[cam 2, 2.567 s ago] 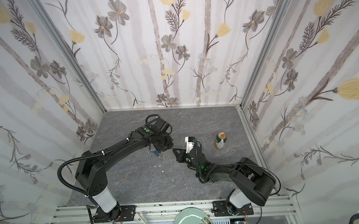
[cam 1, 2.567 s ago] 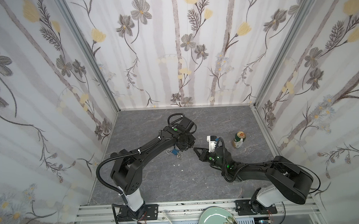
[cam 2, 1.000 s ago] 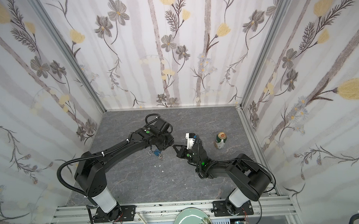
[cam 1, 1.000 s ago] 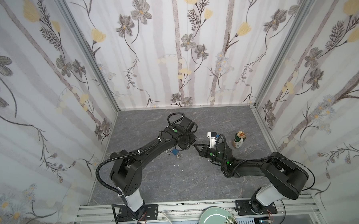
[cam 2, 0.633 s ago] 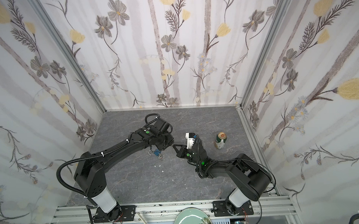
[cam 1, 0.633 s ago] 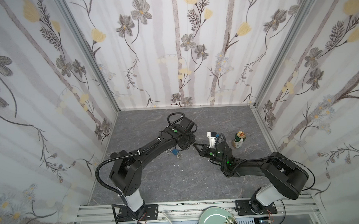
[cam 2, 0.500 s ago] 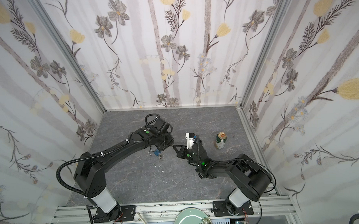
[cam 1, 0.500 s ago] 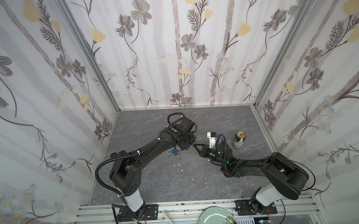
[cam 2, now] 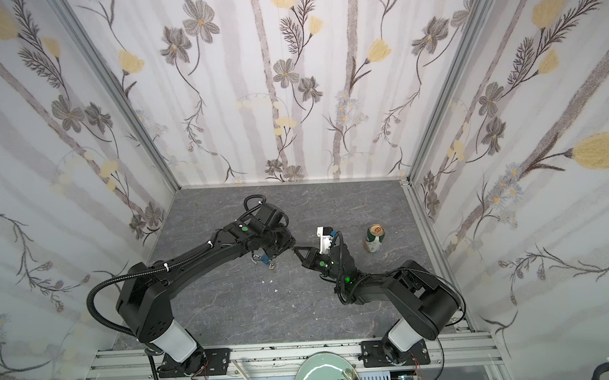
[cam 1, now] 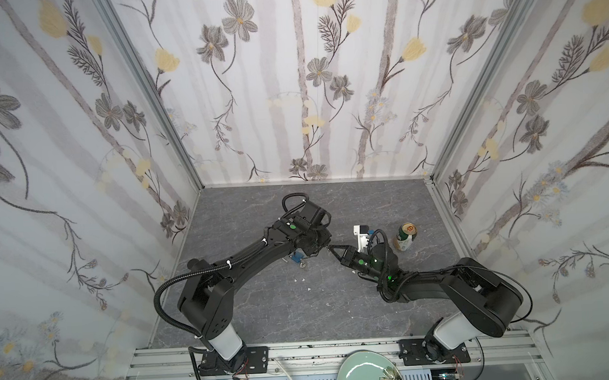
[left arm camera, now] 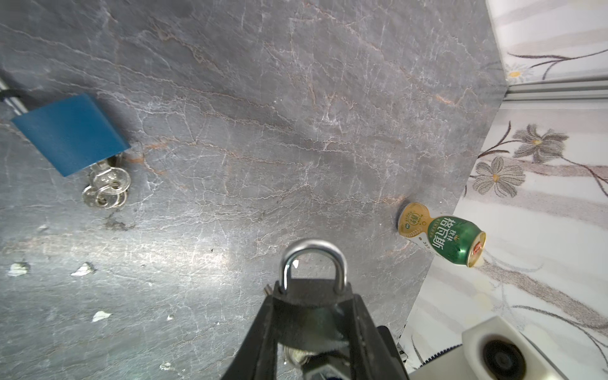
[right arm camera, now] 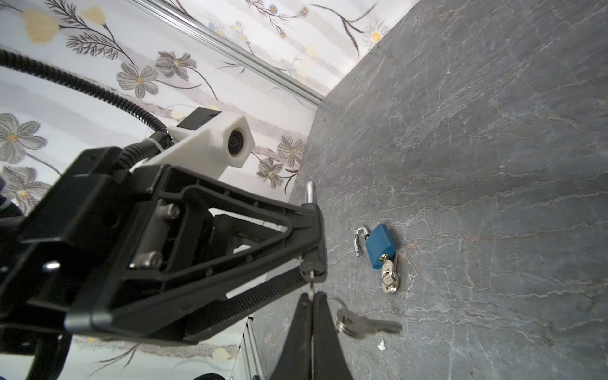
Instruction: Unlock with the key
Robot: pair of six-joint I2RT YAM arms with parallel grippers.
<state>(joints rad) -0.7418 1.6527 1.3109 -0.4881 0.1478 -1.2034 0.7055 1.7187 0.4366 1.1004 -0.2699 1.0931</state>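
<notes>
My left gripper (left arm camera: pixel 312 297) is shut on a black padlock (left arm camera: pixel 312 289), whose silver shackle (left arm camera: pixel 312 245) is closed and sticks out past the fingertips. My right gripper (right arm camera: pixel 311 297) is shut on a key (right arm camera: pixel 311 285) whose blade runs into the bottom of that padlock (right arm camera: pixel 312 266). A spare key (right arm camera: pixel 368 324) dangles from its ring beside the right fingers. In both top views the two grippers meet tip to tip at mid-table, left gripper (cam 1: pixel 318 247) (cam 2: pixel 283 249) and right gripper (cam 1: pixel 332 248) (cam 2: pixel 296 249).
A blue padlock (right arm camera: pixel 380 245) (left arm camera: pixel 70 131) lies on the grey table (cam 1: pixel 283 304) with its shackle open and keys in its base, close under the left arm. A green can (cam 1: pixel 405 236) (cam 2: pixel 374 238) stands at the right. A pale green plate (cam 1: pixel 367 371) sits beyond the front rail.
Since the earliest frames my right gripper has moved up and in to the held padlock. Over the last second both arms have stayed nearly still.
</notes>
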